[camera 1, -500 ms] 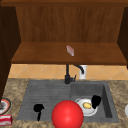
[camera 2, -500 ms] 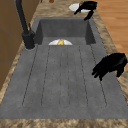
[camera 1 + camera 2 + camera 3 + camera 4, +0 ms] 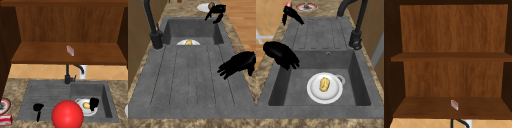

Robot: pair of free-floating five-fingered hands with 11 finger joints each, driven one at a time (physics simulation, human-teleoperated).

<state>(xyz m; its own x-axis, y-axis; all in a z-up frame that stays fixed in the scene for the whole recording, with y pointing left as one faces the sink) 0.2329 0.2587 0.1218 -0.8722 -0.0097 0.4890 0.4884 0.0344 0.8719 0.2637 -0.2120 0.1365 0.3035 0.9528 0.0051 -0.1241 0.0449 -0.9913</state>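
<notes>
My left hand hovers open over the front of the grey drainboard; in the left side view this left hand hangs above the board's front edge, fingers loosely stretched toward the sink. My right hand is open above the basin, just right of a white plate that carries a yellow piece of food. From the right, the right hand floats over the basin's front rim, apart from the plate and the food. A big red ball sits at the front.
A black faucet stands behind the sink, a white strip on the wall behind it. A small pinkish block lies on the wooden shelf. A red-rimmed plate and a red packet lie on the left counter.
</notes>
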